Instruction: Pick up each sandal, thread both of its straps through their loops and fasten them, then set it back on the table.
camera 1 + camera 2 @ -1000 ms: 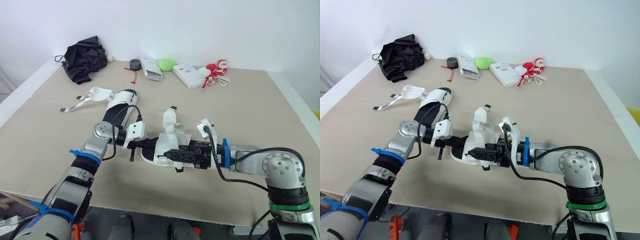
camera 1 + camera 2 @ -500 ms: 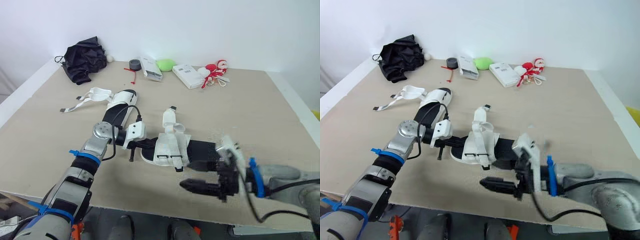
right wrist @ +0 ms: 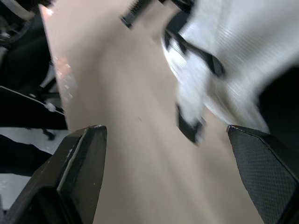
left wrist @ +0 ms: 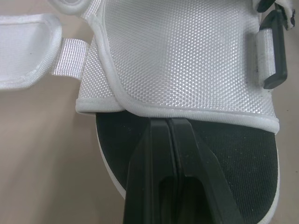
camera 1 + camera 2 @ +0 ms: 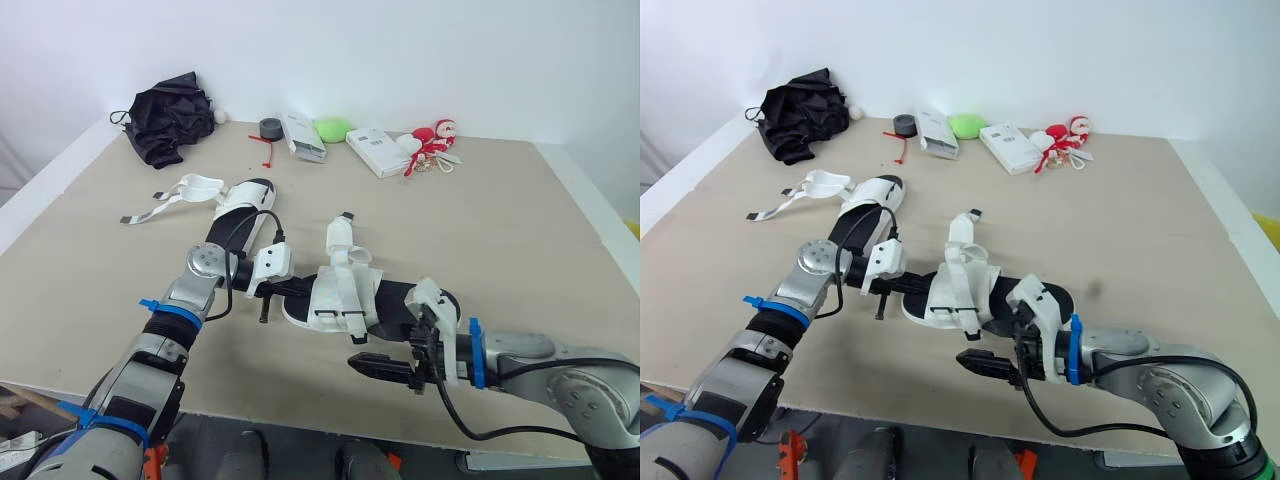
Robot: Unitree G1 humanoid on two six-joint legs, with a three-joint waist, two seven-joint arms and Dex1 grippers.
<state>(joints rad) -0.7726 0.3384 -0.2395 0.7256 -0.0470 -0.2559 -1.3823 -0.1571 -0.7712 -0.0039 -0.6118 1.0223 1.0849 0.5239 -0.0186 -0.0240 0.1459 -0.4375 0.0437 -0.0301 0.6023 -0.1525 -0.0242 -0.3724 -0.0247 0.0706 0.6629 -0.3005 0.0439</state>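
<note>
Presently, the right gripper (image 5: 360,363) is being brought back toward the near sandal (image 5: 338,292), against whose white upper it was being held earlier; it is being carried low over the table (image 5: 520,230) near the front edge, in toward the sandal's end, jaws spread wide and empty; the left gripper (image 4: 164,123) is being kept unmoved at the toe, jaws pressed together on the black footbed; the sandal is lying flat mid-table; one strap (image 5: 340,232) is standing upright, unthreaded; fastening is therefore being judged incomplete, a fresh grasp being required; the far sandal (image 5: 240,195) is lying untouched, straps loose.
</note>
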